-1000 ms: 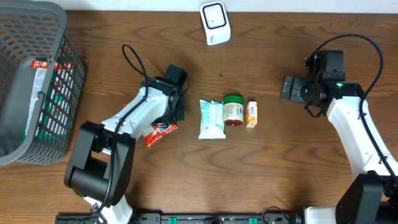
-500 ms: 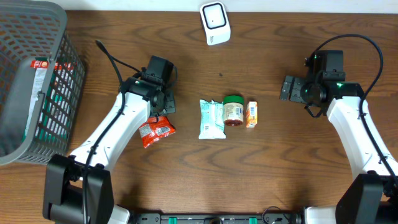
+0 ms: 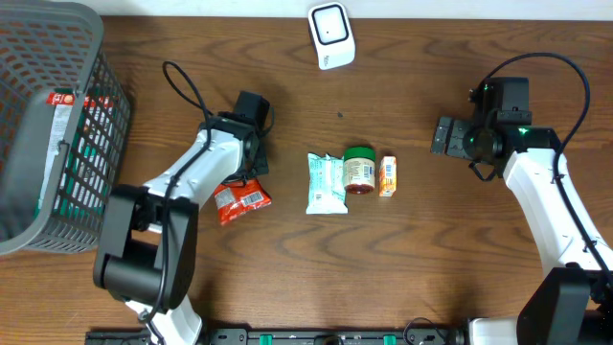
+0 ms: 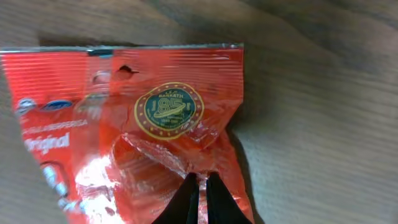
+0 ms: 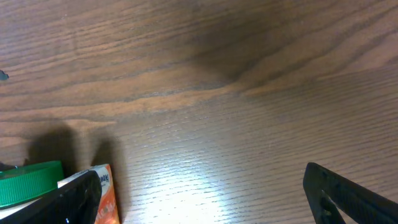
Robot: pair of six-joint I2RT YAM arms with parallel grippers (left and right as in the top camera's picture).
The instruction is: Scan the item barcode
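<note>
Bright even light, glare on red packet [image 4: 124,140], wrist views slightly soft

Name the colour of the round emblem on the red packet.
Green and gold emblem on the red packet; clearest in left wrist view.

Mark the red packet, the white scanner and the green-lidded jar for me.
red packet [image 3: 241,201], overhead view, wrapper's middle
white scanner [image 3: 331,34], overhead view, top face
green-lidded jar [image 3: 359,155], overhead view, green lid
</note>
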